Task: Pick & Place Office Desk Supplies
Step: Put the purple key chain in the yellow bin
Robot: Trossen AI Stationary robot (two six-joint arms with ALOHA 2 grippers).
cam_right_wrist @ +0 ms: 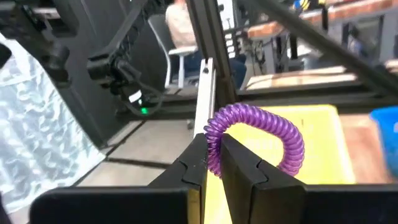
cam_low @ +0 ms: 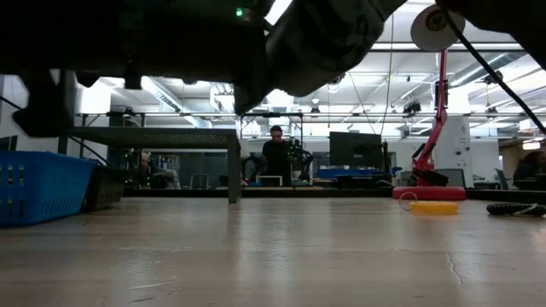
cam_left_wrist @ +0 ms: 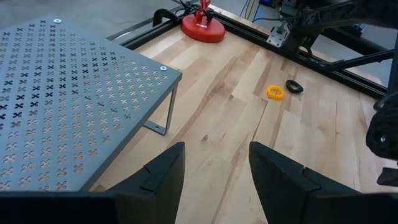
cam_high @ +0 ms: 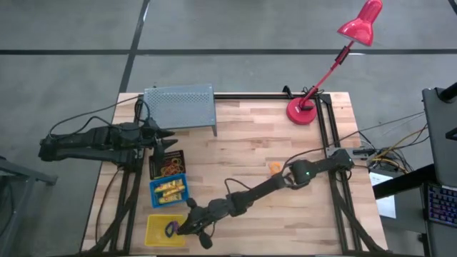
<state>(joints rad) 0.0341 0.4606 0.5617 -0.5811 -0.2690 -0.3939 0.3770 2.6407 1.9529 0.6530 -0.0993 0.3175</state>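
The right gripper (cam_right_wrist: 213, 163) was closed on a purple coil ring (cam_right_wrist: 261, 134), held above the yellow bin (cam_high: 158, 230). The left gripper (cam_left_wrist: 214, 165) waited open near the grey shelf (cam_left_wrist: 68, 93).

- Your overhead picture is evenly lit; the pale wooden table (cam_high: 243, 135) shows only soft shadows.
- At table height, bright ceiling strip lights (cam_low: 409, 47) backlight dark arm silhouettes along the top.
- The purple coiled ring (cam_right_wrist: 258, 134) is sharp, its background blurred.

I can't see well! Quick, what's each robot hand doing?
Left gripper: open, holding nothing.
Right gripper: shut on the purple coil ring.
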